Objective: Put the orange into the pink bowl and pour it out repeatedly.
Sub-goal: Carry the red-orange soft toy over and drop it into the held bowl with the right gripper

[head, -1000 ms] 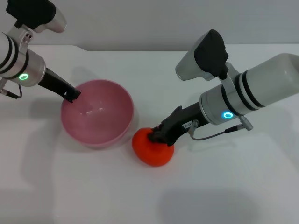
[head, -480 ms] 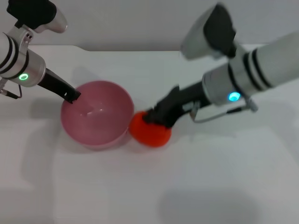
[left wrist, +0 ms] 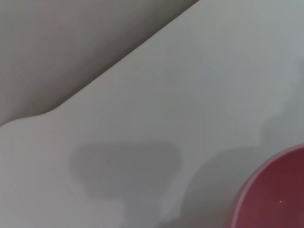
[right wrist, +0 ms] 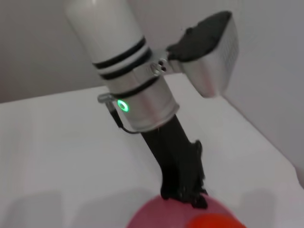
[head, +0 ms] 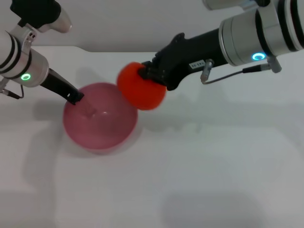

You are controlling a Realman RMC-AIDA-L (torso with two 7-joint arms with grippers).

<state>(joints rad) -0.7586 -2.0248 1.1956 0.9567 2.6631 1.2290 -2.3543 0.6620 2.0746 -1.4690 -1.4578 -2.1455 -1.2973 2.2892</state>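
Observation:
The orange (head: pixel 140 89) hangs in the air just above the right rim of the pink bowl (head: pixel 100 124), with my right gripper (head: pixel 146 73) shut on its top. The bowl stands upright on the white table, and nothing shows inside it. My left gripper (head: pixel 76 98) is shut on the bowl's far left rim. In the right wrist view the left gripper (right wrist: pixel 184 194) grips the bowl's rim (right wrist: pixel 156 212), and a sliver of the orange (right wrist: pixel 213 222) shows at the picture's edge. The left wrist view holds only a part of the bowl (left wrist: pixel 275 190), bare table and the grey wall.
The white table (head: pixel 199 171) runs out to a grey wall at the back. Nothing else stands on it.
My right gripper lifted the orange off the table beside the bowl and carried it up and to the left, over the bowl's right rim. The left arm and bowl stayed put.

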